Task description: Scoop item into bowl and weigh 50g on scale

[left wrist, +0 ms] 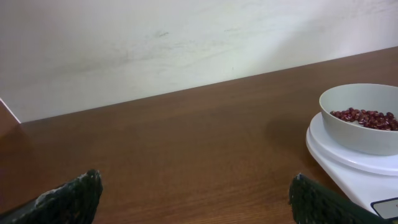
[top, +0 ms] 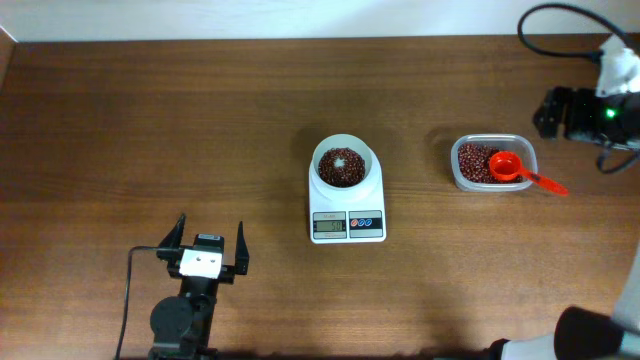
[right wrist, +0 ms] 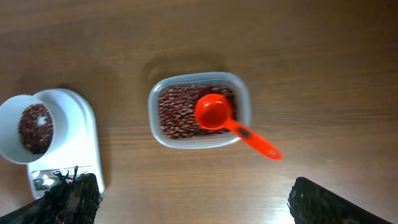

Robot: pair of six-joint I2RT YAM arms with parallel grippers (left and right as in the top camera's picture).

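Observation:
The white bowl (top: 323,150) stands on the white scale (top: 321,203) at mid-table and holds a small heap of dark reddish-brown beans (top: 342,169). More beans (top: 470,160) fill a clear plastic tub (top: 455,170) to the right, with a red scoop (top: 505,165) lying in it, handle out over the rim. My left gripper (top: 211,226) is open and empty, low at the front left, apart from the scale. My right gripper (top: 548,112) is open and empty, raised at the far right beyond the tub. The right wrist view shows the tub (right wrist: 246,102), scoop (right wrist: 214,112), bowl (right wrist: 7,124) and scale (right wrist: 84,137) below the open jaws (right wrist: 193,199).
The left wrist view looks along the bare wooden table toward a pale wall, between open jaws (left wrist: 196,199), with the bowl (left wrist: 360,137) and scale (left wrist: 342,162) at its right. A black cable (top: 560,15) loops at the back right.

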